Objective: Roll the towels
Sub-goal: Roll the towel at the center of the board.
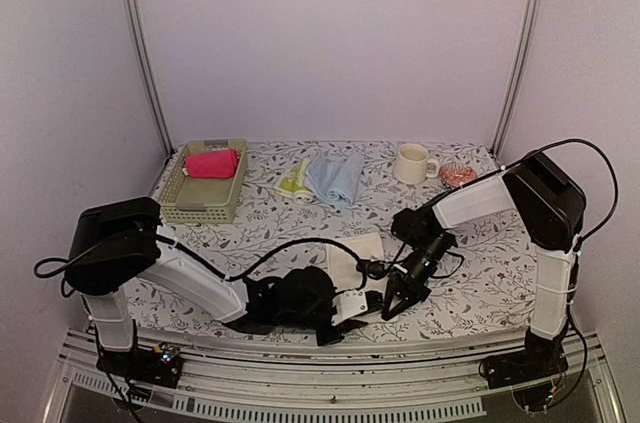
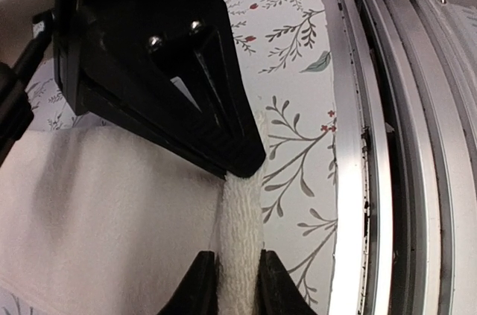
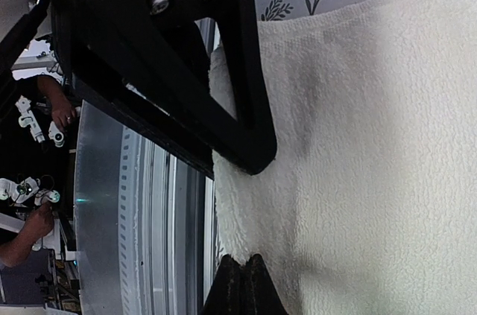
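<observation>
A cream-white towel (image 1: 360,247) lies flat near the table's front edge, between my two grippers. My left gripper (image 2: 237,287) has its jaws closing on a raised fold along the towel's (image 2: 112,218) near edge; in the top view it (image 1: 362,309) sits at the towel's front. My right gripper (image 3: 242,285) is shut, its fingertips pinching the near edge of the towel (image 3: 373,144); from above it (image 1: 391,307) is at the towel's front right corner. A hot pink towel (image 1: 212,163) lies rolled in the basket. Light blue (image 1: 337,179) and yellow-green (image 1: 293,179) towels lie at the back.
The pale green mesh basket (image 1: 205,207) stands at the back left. A cream mug (image 1: 411,163) and a small pink round object (image 1: 458,175) are at the back right. A metal rail (image 2: 417,144) runs along the table's front edge, close to both grippers.
</observation>
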Motion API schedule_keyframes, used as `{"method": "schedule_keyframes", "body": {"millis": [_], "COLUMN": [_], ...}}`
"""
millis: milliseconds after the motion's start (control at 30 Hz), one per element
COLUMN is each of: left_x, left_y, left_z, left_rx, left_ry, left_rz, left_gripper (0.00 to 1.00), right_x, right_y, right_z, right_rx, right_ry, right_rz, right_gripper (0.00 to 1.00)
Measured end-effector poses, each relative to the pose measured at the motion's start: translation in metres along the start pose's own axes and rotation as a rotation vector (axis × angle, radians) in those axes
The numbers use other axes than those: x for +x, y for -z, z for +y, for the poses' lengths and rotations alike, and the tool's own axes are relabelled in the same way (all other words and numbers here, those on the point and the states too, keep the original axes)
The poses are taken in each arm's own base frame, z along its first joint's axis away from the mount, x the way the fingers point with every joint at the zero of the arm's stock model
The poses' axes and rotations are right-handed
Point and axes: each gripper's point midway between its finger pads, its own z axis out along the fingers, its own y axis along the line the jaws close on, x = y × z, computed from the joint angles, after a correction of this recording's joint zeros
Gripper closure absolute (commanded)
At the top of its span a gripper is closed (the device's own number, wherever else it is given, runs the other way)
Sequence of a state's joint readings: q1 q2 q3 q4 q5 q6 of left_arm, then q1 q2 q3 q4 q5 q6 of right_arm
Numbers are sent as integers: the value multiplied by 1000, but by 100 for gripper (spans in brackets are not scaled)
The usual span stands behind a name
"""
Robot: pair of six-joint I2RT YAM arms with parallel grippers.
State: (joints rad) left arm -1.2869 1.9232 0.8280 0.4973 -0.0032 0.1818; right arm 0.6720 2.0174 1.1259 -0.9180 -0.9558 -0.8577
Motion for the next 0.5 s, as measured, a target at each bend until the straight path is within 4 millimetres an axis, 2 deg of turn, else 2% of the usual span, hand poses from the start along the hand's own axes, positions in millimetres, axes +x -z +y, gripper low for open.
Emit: {"method": "schedule_keyframes", "body": {"millis": [233,300,433,500], "left_x": [0,-1,-2,-3], "left_y": [0,0,-1,-1], "left_z": [0,-1,-1,-2], "left_rx": [27,32,46,55], "left_ry": [26,31,44,55], "left_rz": [-6,-6,-7,-4], "left_gripper": [95,100,100,100], "right_x": [0,0,-2,-7], "right_y": [0,0,4,12], "right_z": [0,0,0,-1], "right_rx": [0,0,4,12], "right_ry": [-1,-2,-11,-15], "right_rz": [0,1,5,-5], "right_gripper": [95,88,68,63]}}
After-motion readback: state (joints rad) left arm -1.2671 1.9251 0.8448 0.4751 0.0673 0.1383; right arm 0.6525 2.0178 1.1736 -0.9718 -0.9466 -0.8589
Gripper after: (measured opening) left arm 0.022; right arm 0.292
